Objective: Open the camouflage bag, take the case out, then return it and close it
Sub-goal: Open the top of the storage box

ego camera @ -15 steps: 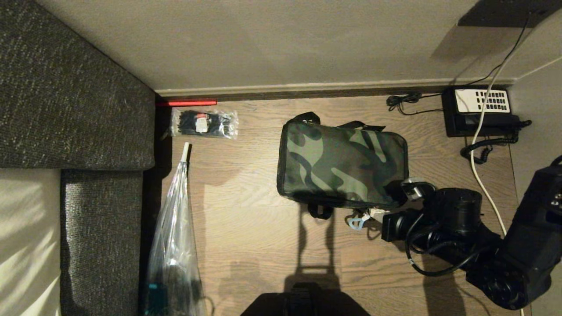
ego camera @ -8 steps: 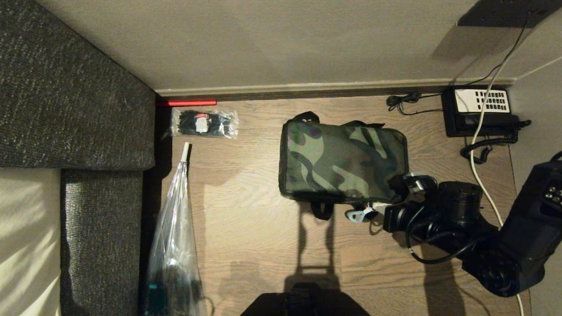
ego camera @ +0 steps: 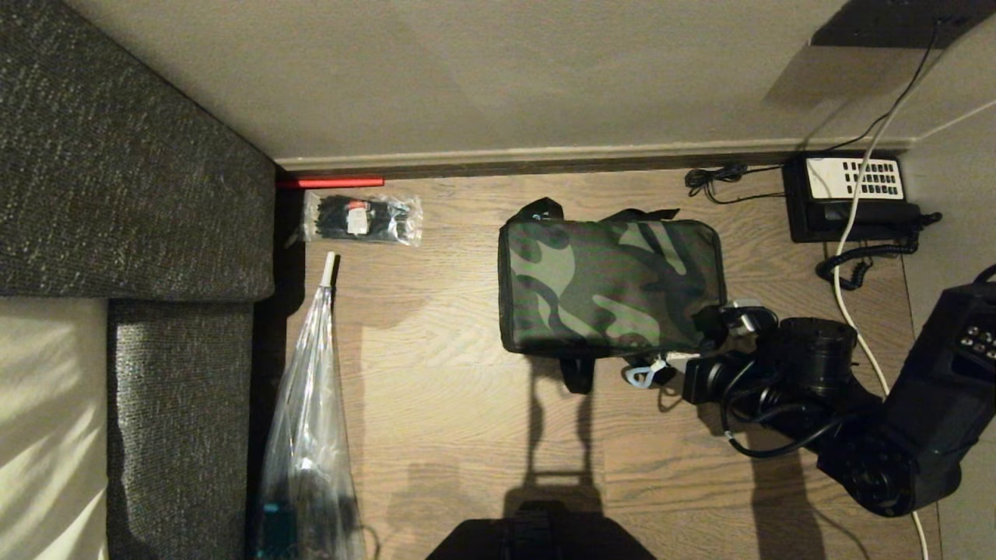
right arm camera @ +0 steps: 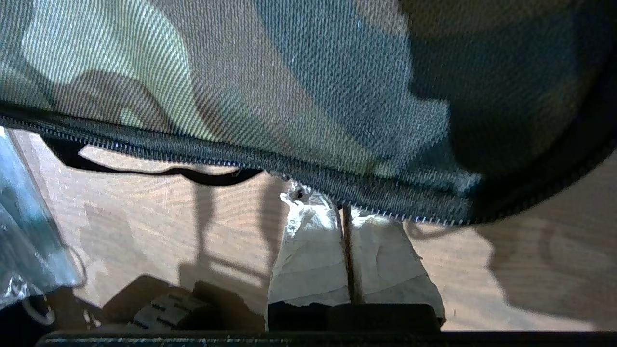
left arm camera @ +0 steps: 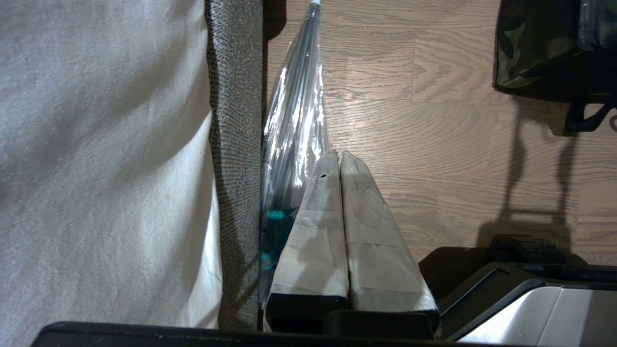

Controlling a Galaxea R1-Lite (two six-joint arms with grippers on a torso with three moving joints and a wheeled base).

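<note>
Head view: the camouflage bag (ego camera: 611,286) lay zipped on the wooden floor (ego camera: 436,373), right gripper (ego camera: 661,365) at its near right corner. Left wrist view: left gripper (left arm camera: 337,161) closed, empty, well apart from the bag. Right wrist view: right fingers (right arm camera: 313,260) pinched together at the bag's zipper (right arm camera: 241,156); whether anything was gripped could not be determined.

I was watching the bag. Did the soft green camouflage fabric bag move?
Yes. The camouflage bag turned, its right end swinging toward the black telephone with the white keypad, tugged by the shut right gripper.
</note>
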